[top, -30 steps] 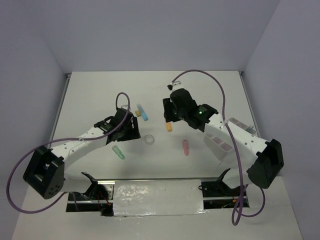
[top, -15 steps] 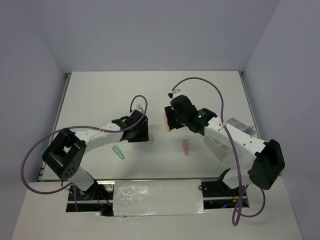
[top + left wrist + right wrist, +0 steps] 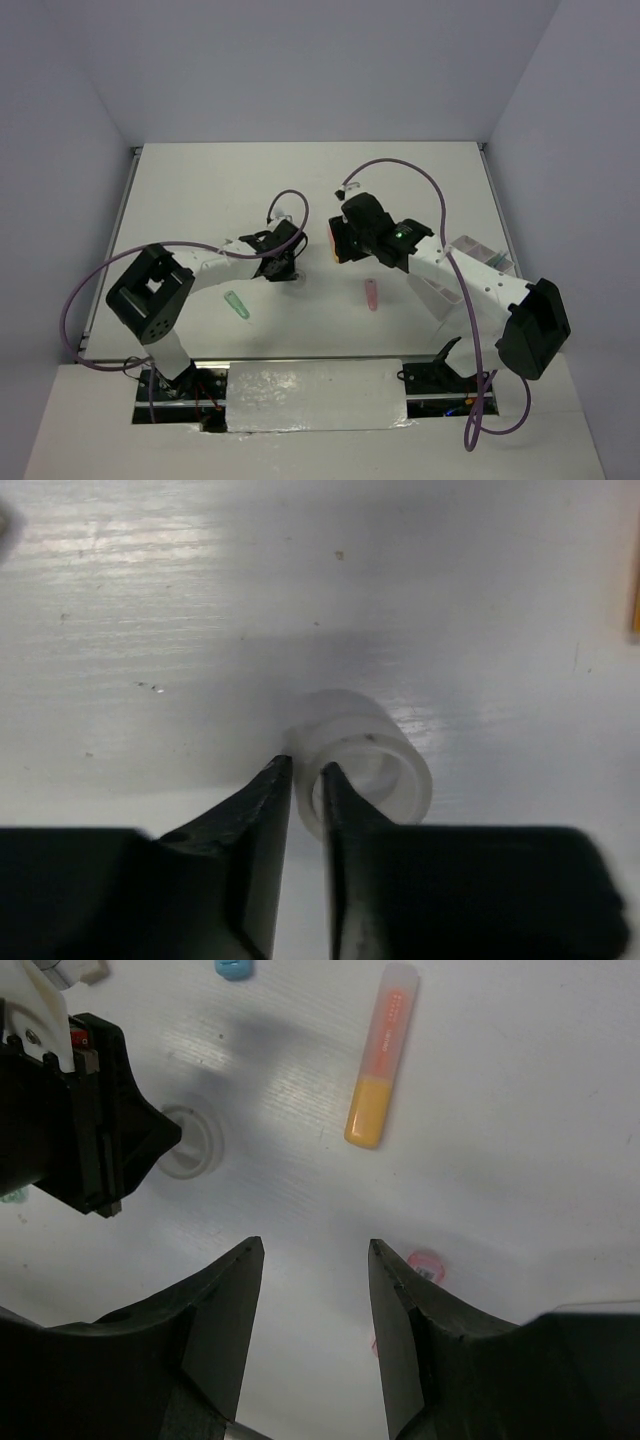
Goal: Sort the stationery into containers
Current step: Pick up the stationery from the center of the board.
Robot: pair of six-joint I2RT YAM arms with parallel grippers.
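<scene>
The clear tape ring [image 3: 372, 755] lies flat on the white table. My left gripper [image 3: 305, 775] is shut on its near wall, one finger outside and one inside the ring. From above, the left gripper [image 3: 284, 262] partly hides the ring. The right wrist view shows the tape ring [image 3: 190, 1145] beside the left gripper's black fingertips [image 3: 150, 1135]. My right gripper [image 3: 315, 1245] hangs open and empty above the table, with the orange marker [image 3: 380, 1060] ahead of it. The white divided tray [image 3: 480, 250] sits at the right, partly under the right arm.
A pink marker [image 3: 372, 294] lies right of centre and a green marker [image 3: 237, 304] lies near the left arm. A blue marker end [image 3: 232, 968] and a small pale eraser [image 3: 88, 970] show at the top of the right wrist view. Cables arch over both arms.
My left gripper swung right over the tape ring and closed onto its wall. My right gripper shifted slightly over the orange marker and stayed open.
</scene>
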